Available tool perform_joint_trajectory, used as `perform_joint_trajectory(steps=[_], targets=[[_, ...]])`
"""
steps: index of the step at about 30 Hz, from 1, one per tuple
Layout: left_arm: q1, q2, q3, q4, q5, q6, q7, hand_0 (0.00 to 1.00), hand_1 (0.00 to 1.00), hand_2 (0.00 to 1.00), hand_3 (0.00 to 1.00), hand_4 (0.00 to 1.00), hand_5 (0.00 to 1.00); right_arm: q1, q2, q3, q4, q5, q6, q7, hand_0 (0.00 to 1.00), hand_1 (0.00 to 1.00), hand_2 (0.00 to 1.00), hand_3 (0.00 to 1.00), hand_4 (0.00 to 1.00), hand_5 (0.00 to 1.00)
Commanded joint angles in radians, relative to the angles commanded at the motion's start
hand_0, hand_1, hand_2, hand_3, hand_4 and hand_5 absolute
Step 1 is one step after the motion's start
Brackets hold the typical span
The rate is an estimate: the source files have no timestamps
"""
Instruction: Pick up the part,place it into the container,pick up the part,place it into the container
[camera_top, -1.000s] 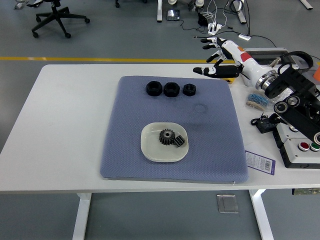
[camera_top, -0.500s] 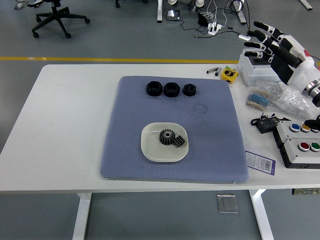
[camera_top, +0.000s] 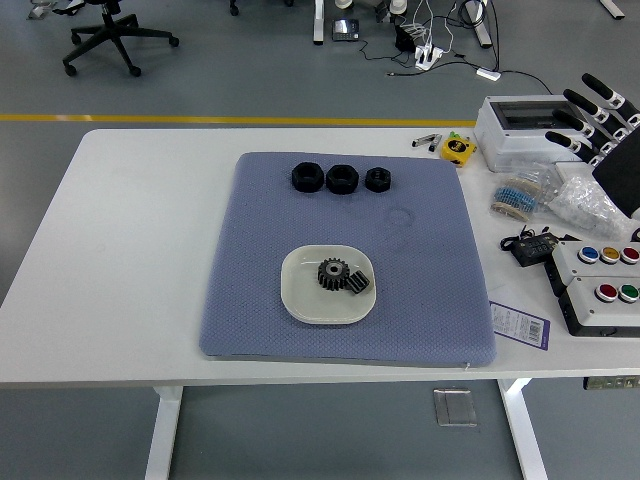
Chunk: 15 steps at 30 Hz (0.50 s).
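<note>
A white dish (camera_top: 300, 300) sits on the blue mat (camera_top: 260, 240) and holds a dark gear (camera_top: 333, 272) and a small black part (camera_top: 360, 283) touching it. Three black nut-like parts (camera_top: 341, 179) stand in a row at the mat's far edge. My right hand (camera_top: 595, 115) is at the picture's right edge, far from the mat, with its fingers spread and empty. My left arm is out of view.
At the right of the table are a white box (camera_top: 520, 130), a small yellow object (camera_top: 458, 149), a plastic bag (camera_top: 590, 200), a button box (camera_top: 600, 285) and a label card (camera_top: 521, 324). An office chair (camera_top: 115, 35) stands on the floor beyond.
My right hand has drawn back from the mat's far right corner to the picture's right edge, still open and empty. The parts have not moved.
</note>
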Motion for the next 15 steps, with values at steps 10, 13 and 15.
perform_joint_trajectory(steps=[10,13,15], targets=[[0.014,-0.003,0.057,0.000,-0.147,0.016,-0.063,0.828,0.841,0.876,0.589,0.513,0.730,-0.179,0.073,0.167,0.108,-0.150,-0.012,-0.010,0.598,0.669,0.758,0.830,0.998,0.834],[0.013,-0.005,0.042,0.000,-0.138,0.016,-0.066,0.828,0.841,0.876,0.589,0.513,0.730,-0.210,0.091,0.201,0.121,-0.162,-0.011,-0.017,0.598,0.669,0.758,0.830,0.998,0.834],[0.012,-0.005,0.038,0.000,-0.138,0.015,-0.070,0.828,0.841,0.876,0.589,0.513,0.730,-0.220,0.099,0.213,0.124,-0.170,-0.011,-0.022,0.598,0.669,0.758,0.830,0.998,0.834]])
